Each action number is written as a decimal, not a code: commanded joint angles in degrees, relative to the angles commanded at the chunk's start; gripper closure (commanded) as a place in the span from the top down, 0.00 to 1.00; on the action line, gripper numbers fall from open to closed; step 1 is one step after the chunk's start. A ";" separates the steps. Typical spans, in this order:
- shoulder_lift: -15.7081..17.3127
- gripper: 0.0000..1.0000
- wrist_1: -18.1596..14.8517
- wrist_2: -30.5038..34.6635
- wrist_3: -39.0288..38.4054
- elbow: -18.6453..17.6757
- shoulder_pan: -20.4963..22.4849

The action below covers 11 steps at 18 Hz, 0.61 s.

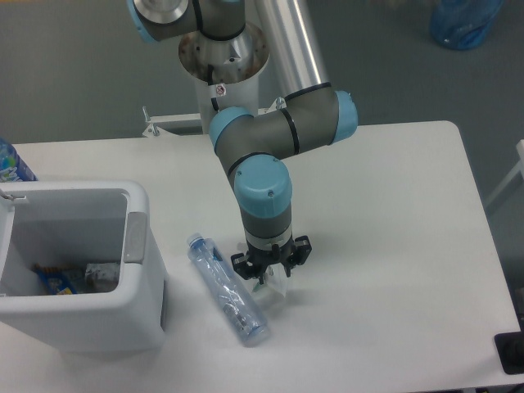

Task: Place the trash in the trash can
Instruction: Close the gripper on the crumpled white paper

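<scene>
the arm reaches in from 12 o'clock and points straight down, so its own wrist covers most of the gripper (271, 277). only the black knuckles stick out on both sides. honestly can't tell whether the fingers are spread, narrow or clamped on anything, the tips are buried behind the wrist and the carton.

the small white carton (276, 283) sits right under the gripper on the table (393, 246), only a pale sliver with a hint of green peeking out at the wrist's 5 o'clock. whether the fingers actually touch it, no idea.

the clear blue-tinted bottle (228, 290) lies flat on the table just beside the carton at its 9 o'clock, running diagonally, cap end toward 11 o'clock and base toward 5 o'clock. it looks to be barely apart from the gripper, hard to say for sure.

the trash can (139, 270) stands at the table's 8 o'clock, open top, grey panel facing the bottle. its left side is cut off by the frame. inside there's some junk, something blue and something grey, too dim to name.

a bottle with a bright blue label (11, 164) is half cropped at 9 o'clock, and a blue plastic bag (463, 20) is clipped at 1 o'clock on the floor.
</scene>
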 joint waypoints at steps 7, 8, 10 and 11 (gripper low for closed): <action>1.66 0.00 -0.17 0.00 -0.36 0.18 -0.09; 2.80 0.00 0.00 0.09 -0.36 0.26 -0.09; 7.89 0.00 -0.17 -0.17 0.25 1.84 0.52; 10.00 0.00 -0.17 -0.52 0.35 3.24 1.57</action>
